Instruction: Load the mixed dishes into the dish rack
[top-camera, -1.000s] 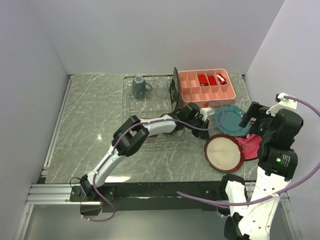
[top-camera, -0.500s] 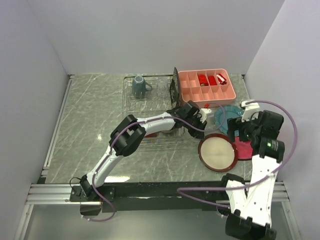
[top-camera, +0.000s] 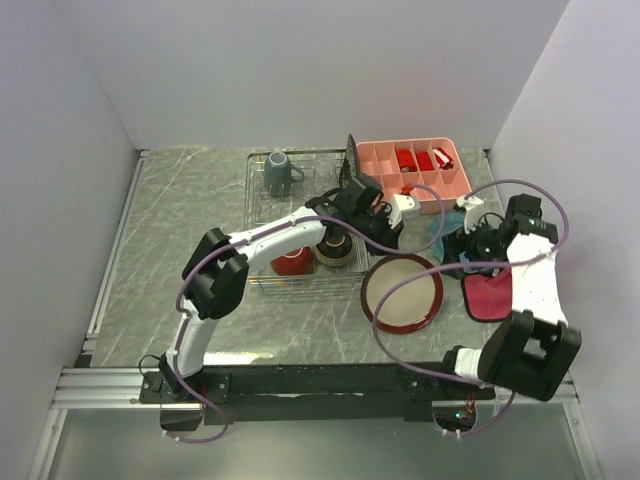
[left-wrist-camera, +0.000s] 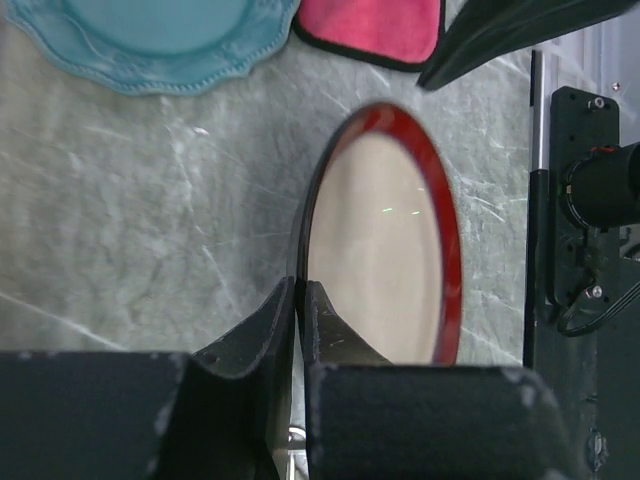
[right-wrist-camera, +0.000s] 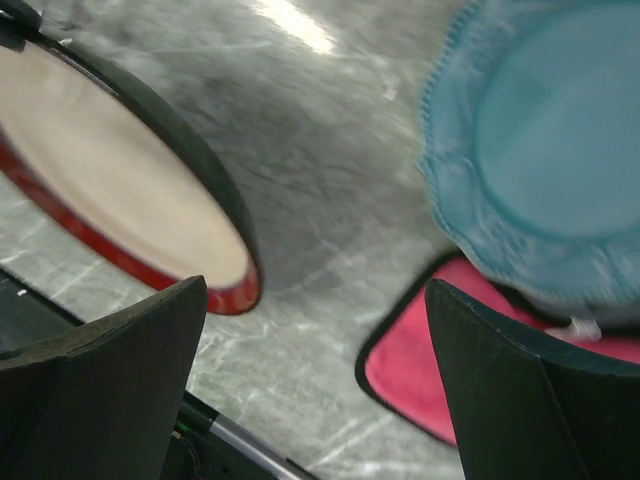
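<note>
Progress so far, as it looks to you from above: the grey-blue mug (top-camera: 278, 172), red bowl (top-camera: 291, 263) and small dark patterned bowl (top-camera: 335, 250) sit inside the dish rack (top-camera: 262, 215), and the black floral square plate (top-camera: 349, 170) stands on edge at its right side. Your left gripper (left-wrist-camera: 300, 296) is clamped on the rim of the red-rimmed cream round plate (top-camera: 402, 293), just right of the rack, and by the wrist view the plate is tilted up off the table. Your right gripper (right-wrist-camera: 310, 350) is spread wide and empty, hovering over the teal scalloped plate (left-wrist-camera: 150, 40) and pink-red cloth (top-camera: 488, 297). So two plates are left to rack; the clear glass I can't find. The table (top-camera: 180, 240) is grey-green marbled stone, boxed in by plain white walls, with a pink tray (top-camera: 415, 168) at the back.
</note>
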